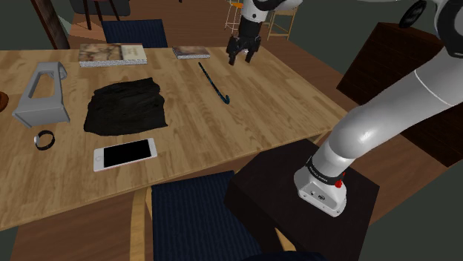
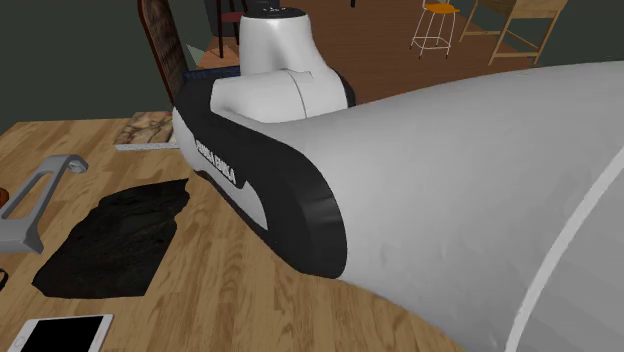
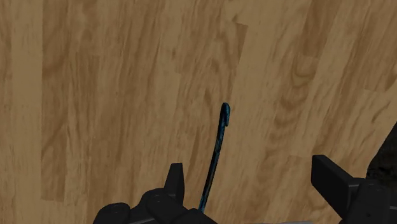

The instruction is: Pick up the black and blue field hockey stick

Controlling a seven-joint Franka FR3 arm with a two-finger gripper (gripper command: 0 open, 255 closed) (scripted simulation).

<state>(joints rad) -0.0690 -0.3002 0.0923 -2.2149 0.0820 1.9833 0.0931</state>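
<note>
Shoulder view first: the end effector (image 1: pixel 242 59) hangs over the far part of the wooden bench (image 1: pixel 282 104), fingers spread, nothing in them. The hockey stick (image 1: pixel 214 84) (skinny, black with blue) lies flat on the bench, near the end effector and to that view's left of it. Its hooked end points toward the dark stand (image 1: pixel 297 194). Over on that view's left sit a crumpled black cloth (image 1: pixel 125 105), a white phone (image 1: pixel 125 154), a grey angular holder (image 1: pixel 41 93) and a small dark band (image 1: pixel 46 139). A big book (image 1: pixel 111 53) and a smaller book (image 1: pixel 194 52) lie along the far edge. A dark blue chair (image 1: pixel 194 215) is pushed in on the near side.

The second exterior view is right up against the white arm (image 2: pixel 450 200). Past it you get the cloth, phone and holder again, plus more of the room: brown wood floor (image 2: pixel 380 40), an orange-seated stool (image 2: pixel 437 25) and a dim greenish wall.

The wrist view gives the close detail. The fingers (image 3: pixel 331 181) stand wide apart, and the stick runs along the wood grain between them. It lies close beside one finger, not clasped, with its hook at the end away from the end effector.
</note>
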